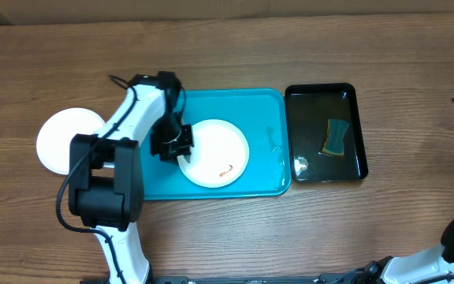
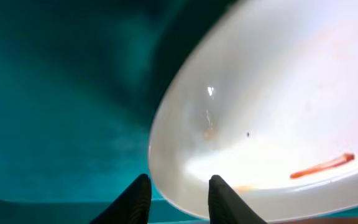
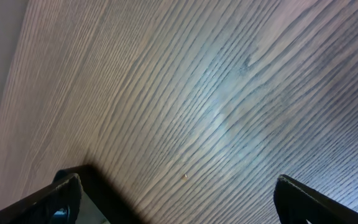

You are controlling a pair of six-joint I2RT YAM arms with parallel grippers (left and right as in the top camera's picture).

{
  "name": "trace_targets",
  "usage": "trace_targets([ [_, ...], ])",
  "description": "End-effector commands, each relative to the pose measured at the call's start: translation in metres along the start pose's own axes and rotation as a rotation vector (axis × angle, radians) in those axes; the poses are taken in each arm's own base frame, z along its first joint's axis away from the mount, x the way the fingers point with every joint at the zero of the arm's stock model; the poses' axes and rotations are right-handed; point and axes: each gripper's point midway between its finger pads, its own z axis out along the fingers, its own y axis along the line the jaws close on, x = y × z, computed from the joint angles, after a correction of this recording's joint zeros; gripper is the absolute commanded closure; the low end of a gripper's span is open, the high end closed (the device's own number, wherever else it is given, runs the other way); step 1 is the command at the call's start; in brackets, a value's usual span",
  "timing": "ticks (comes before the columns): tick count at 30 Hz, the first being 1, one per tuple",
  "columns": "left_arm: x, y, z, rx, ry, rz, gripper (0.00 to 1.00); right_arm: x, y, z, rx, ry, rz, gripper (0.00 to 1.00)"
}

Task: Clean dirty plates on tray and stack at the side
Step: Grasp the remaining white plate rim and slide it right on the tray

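Overhead: left gripper [image 1: 178,148] hangs low over the tray [image 1: 262,106], at the near-left rim of a plate [image 1: 219,150]. The plate lies in the tray, just right of the gripper. It carries an orange smear [image 1: 225,170] to the gripper's right. A second plate [image 1: 60,140] sits on the bench [image 1: 227,47], left of the gripper and off the tray, partly hidden by the arm. Well to the gripper's right, a black basin [image 1: 357,130] stands just beside the tray, with a sponge [image 1: 337,138] in it.

Left wrist: gripper [image 2: 178,199] fingers [image 2: 137,202] are set a little apart. The plate [image 2: 278,93] rim passes between them. Cannot tell whether they press on it. Smear [image 2: 323,166] is ahead and to the right. Tray [image 2: 55,93] floor is to the left.

Right wrist: gripper [image 3: 176,196] is spread wide, with fingers [image 3: 64,196] at either lower corner and only bare bench [image 3: 197,81] beneath.
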Motion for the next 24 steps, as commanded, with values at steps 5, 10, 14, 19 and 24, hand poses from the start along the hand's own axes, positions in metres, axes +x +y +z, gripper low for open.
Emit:
trace_targets([
  [5,-0.047,-0.003,-0.051,-0.075,-0.213,0.054,0.67,-0.004,0.004,-0.007,-0.012,-0.020,-0.003,0.00],
  [10,-0.061,-0.013,-0.050,-0.105,-0.275,0.255,0.66,-0.004,0.004,-0.007,-0.012,-0.020,-0.003,0.00],
  [14,-0.062,-0.020,-0.035,-0.135,-0.283,0.361,0.62,-0.004,0.004,-0.007,-0.012,-0.020,-0.003,0.00],
  [19,-0.062,-0.021,-0.010,-0.123,-0.285,0.373,0.62,-0.004,0.004,-0.007,-0.012,-0.020,-0.003,0.00],
  [24,-0.060,-0.018,-0.002,-0.128,-0.276,0.372,0.78,-0.004,0.004,-0.007,-0.012,-0.020,-0.003,0.00],
])
